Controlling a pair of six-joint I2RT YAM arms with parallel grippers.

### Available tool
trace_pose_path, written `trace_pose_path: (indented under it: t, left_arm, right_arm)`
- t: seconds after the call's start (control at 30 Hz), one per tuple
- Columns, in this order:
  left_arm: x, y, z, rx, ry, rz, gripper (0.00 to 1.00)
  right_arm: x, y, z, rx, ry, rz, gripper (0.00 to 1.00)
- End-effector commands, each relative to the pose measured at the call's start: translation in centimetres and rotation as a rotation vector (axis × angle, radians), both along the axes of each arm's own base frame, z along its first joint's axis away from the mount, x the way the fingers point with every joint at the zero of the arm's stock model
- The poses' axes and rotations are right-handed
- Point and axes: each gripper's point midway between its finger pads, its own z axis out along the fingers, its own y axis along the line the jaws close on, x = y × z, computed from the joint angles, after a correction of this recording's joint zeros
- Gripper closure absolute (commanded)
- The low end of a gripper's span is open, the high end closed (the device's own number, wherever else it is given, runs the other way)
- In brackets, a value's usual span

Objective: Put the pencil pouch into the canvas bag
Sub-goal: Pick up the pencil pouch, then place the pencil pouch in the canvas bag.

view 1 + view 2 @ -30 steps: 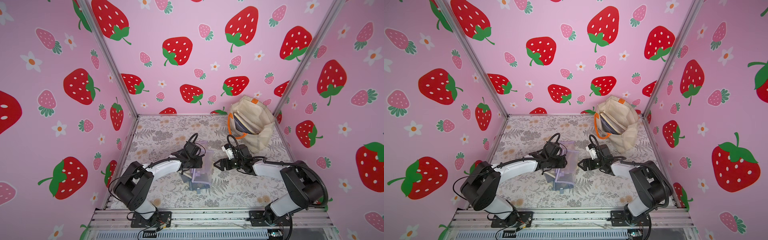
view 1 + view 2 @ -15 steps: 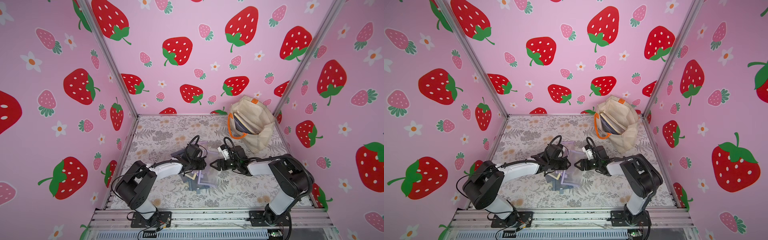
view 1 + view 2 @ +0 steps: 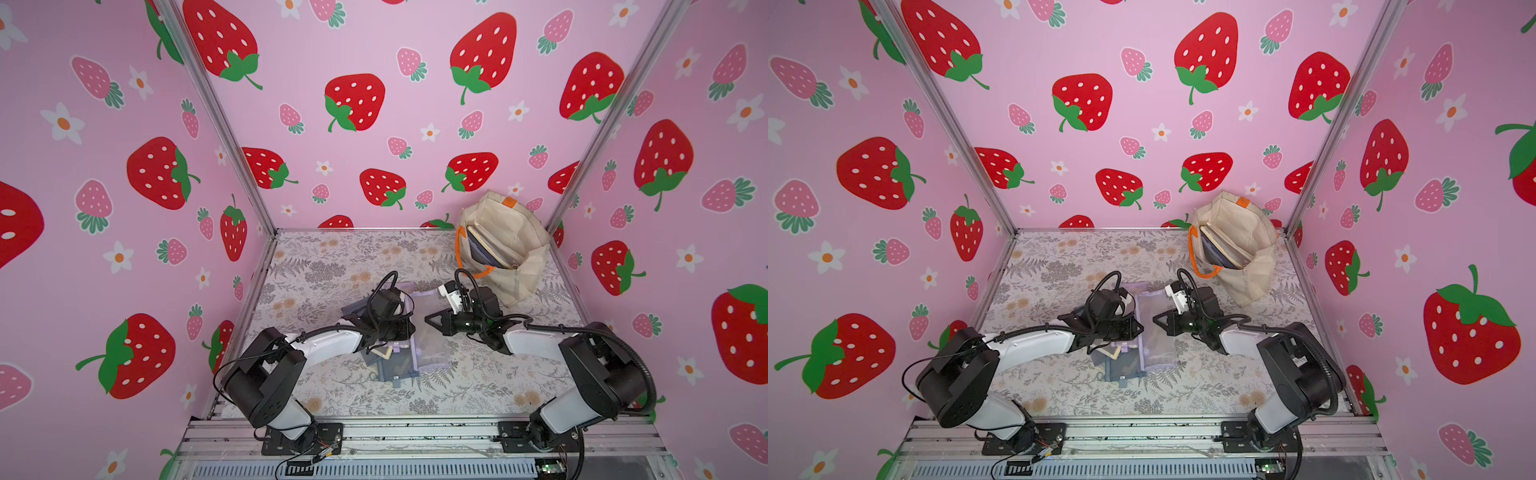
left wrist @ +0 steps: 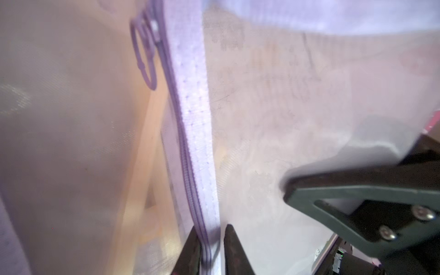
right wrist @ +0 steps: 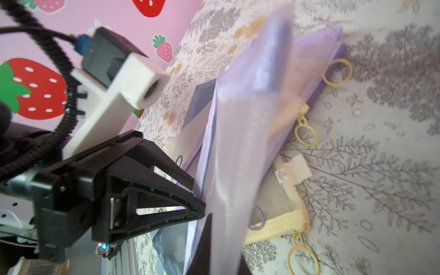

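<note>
Twice pinched now, jaws spread a second ago: holds the pencil pouch (image 3: 434,349), frame centre, by its zipper seam in the left gripper (image 4: 212,257), its edge in the right gripper (image 3: 429,321). Likely allows lifting toward the canvas bag (image 3: 532,266), right of centre.

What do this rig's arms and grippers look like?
Both the left arm and right arm have white link shells with bulky black joints. Black corrugated cables loop over each wrist. The left gripper and right gripper are black, with triangular open-frame fingers.
</note>
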Motion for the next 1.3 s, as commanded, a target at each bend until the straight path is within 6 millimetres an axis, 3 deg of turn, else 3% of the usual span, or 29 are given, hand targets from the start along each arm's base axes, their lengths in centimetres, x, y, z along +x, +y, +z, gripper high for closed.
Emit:
trace_pose_path:
  t: [0.0, 0.07, 0.17, 0.3, 0.57, 0.73, 0.97, 1.13, 1.27]
  left_arm:
    - [-0.2, 0.0, 1.2, -0.014, -0.031, -0.014, 0.77]
    - [-0.3, 0.4, 1.9, -0.002, -0.057, -0.015, 0.69]
    - [-0.1, 1.3, 3.1, 0.025, -0.099, -0.012, 0.50]
    - [-0.1, 2.1, 4.3, 0.050, -0.145, -0.012, 0.32]
    - [-0.4, 2.8, 6.1, 0.027, -0.206, -0.031, 0.14]
    - [-0.7, 2.8, 6.5, 0.000, -0.223, -0.047, 0.04]
    - [-1.4, 2.3, 6.6, -0.046, -0.228, -0.085, 0.00]
    - [-1.3, 1.5, 6.5, -0.086, -0.222, -0.104, 0.01]
    - [-1.1, 0.9, 6.3, -0.103, -0.210, -0.115, 0.01]
  right_arm:
    - [-0.7, -0.5, 1.7, -0.030, -0.052, 0.020, 1.00]
    - [-0.8, -1.3, 3.4, -0.088, -0.104, 0.021, 1.00]
    - [-0.4, -3.3, 6.4, -0.220, -0.214, -0.012, 1.00]
    - [1.4, -6.9, 10.2, -0.449, -0.323, -0.076, 1.00]
    - [8.7, -12.0, 19.9, -0.768, -0.582, -0.195, 1.00]
    - [14.2, -14.4, 24.4, -0.943, -0.767, -0.273, 1.00]
    - [21.1, -17.8, 26.7, -1.068, -0.864, -0.331, 1.00]
    - [24.9, -18.9, 26.0, -1.126, -0.910, -0.332, 1.00]
    - [27.4, -18.6, 23.8, -1.151, -0.914, -0.285, 1.00]
